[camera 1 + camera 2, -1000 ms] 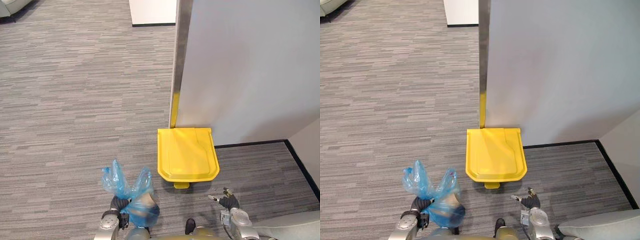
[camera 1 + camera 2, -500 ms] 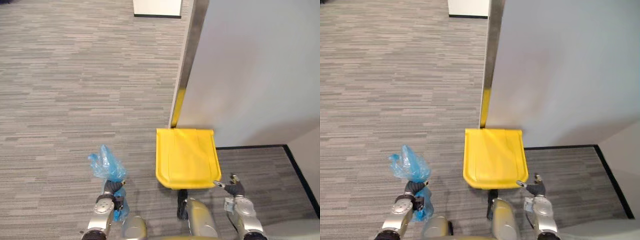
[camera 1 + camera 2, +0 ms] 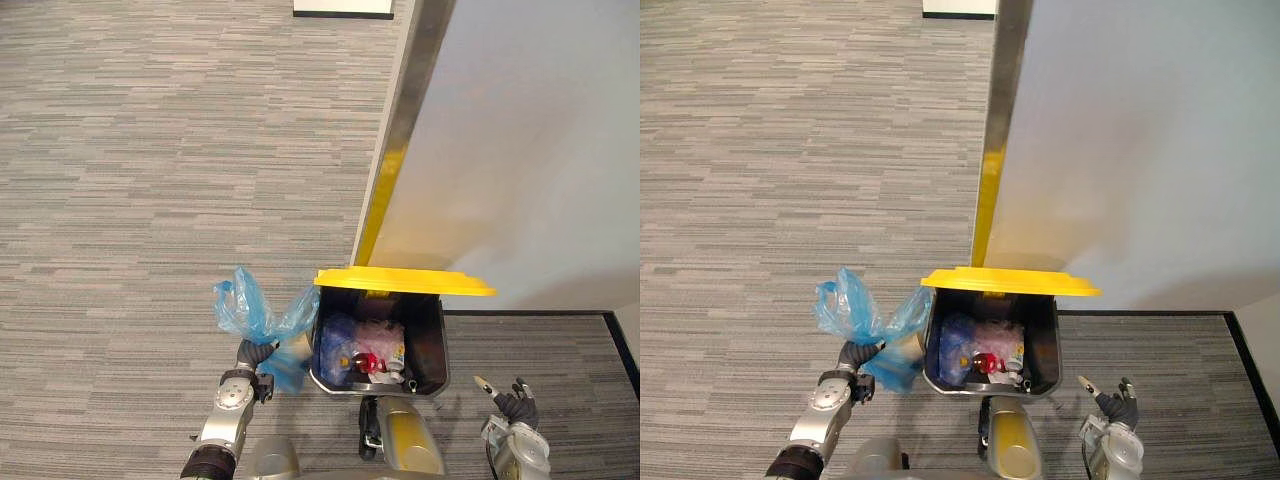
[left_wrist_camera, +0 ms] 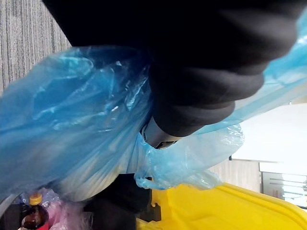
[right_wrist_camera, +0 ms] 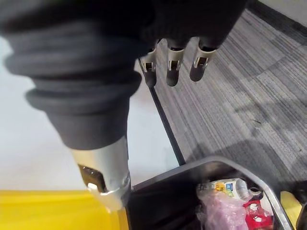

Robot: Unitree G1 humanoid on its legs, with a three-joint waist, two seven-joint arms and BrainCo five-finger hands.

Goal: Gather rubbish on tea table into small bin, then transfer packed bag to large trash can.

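The left hand (image 3: 252, 356) is closed tight round the gathered neck of the blue bag (image 3: 246, 308), its fingers curled into the plastic; the bag's loose ears stand up above the fist and its filled belly hangs below. The bag is just outside the left rim of the large trash can (image 3: 318, 345), touching or nearly touching that wall, and not yet over the opening. The yellow lid (image 3: 405, 282) is tipped up at the can's back edge, and other rubbish (image 3: 365, 350) already lies inside. From where I stand, the risk is plain: if the hand lets go here, the bag would land on the carpet (image 3: 150, 200) by the left wall, and a low sideways swing could snag the thin plastic on the rim. The lid could also drop shut if whatever holds it up lets go. The left arm reaches forward, low and close to the can. The right hand (image 3: 511, 406) hovers off the can's front right corner, fingers (image 5: 172, 67) loose and holding nothing.
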